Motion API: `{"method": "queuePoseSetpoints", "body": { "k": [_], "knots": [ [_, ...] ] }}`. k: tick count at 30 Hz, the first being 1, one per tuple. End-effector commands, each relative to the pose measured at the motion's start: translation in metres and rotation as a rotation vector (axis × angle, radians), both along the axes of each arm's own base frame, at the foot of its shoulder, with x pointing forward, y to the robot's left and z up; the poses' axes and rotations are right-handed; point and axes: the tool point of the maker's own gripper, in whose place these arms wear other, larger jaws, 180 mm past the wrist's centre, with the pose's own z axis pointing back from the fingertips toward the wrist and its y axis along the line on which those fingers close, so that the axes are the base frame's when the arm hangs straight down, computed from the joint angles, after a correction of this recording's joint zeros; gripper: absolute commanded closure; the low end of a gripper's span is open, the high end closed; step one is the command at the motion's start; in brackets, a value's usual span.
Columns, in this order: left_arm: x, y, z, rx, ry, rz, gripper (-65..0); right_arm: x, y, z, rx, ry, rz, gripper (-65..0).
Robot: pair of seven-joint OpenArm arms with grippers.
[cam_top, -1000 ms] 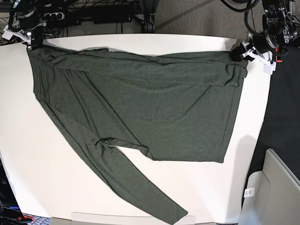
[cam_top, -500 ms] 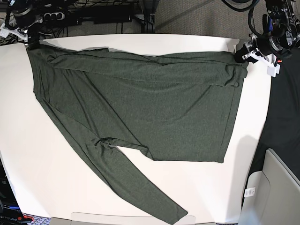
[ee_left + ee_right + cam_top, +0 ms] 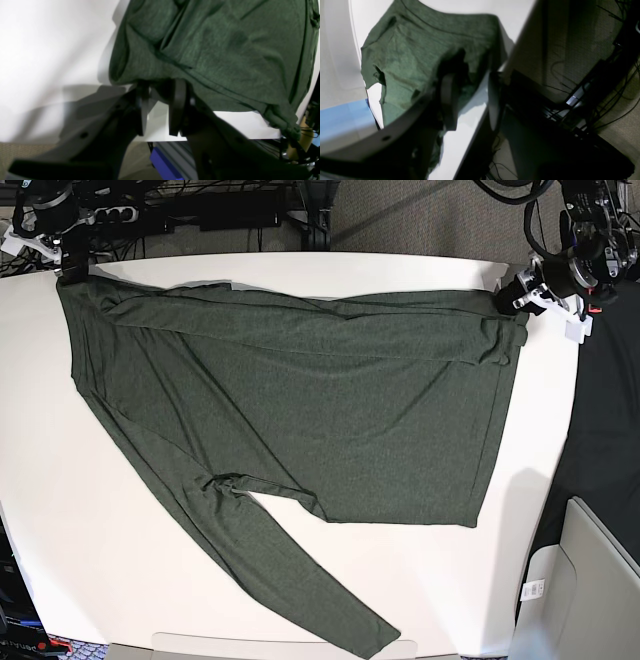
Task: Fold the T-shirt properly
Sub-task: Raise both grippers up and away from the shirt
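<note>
The large dark olive-green knit T-shirt [image 3: 300,400] is lying flat on the white bench [image 3: 90,510]; both jaws, left [image 3: 160,110] and right [image 3: 470,100], are now standing part open at its far corners

Base view looks down from overhead; wrist views sit close at the T-shirt [image 3: 300,400] corners.

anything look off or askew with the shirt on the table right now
Yes: one long sleeve trails diagonally to the table's near edge, its cuff at the rim, and fabric is bunched where it joins the shirt.
</note>
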Motion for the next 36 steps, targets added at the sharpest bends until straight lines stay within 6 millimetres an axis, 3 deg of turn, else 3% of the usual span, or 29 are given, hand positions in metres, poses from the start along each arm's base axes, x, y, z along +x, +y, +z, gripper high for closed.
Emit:
{"method": "queuePoseSetpoints", "body": {
  "k": [1,5,10,26,32,36],
  "knots": [
    [0.005,0.002,0.007,0.003,-0.023,-0.008,-14.4,0.003,-0.004,0.009,-0.017,-0.022,0.007,-20.8],
    [0.005,-0.001,0.006,-0.007,-0.024,-0.005,-13.7,0.003,-0.004,0.009,-0.017,-0.022,0.007,-20.8],
    [0.003,-0.003,0.005,-0.013,-0.016,-0.008,0.0,0.002,-0.004,0.008,-0.017,-0.017,0.007,-20.8],
    [-0.027,0.004,0.000,0.022,0.046,-0.024,-0.1,0.001,-0.005,0.009,-0.020,-0.017,0.004,-20.8],
    [-0.029,0.014,0.002,0.052,0.055,-0.037,-0.1,-0.007,-0.037,0.024,-0.089,-0.021,-0.043,-20.8],
    [-0.029,0.014,0.002,0.052,0.055,-0.037,-0.1,-0.006,-0.042,0.028,-0.105,-0.023,-0.039,-20.8]
  ]
}}
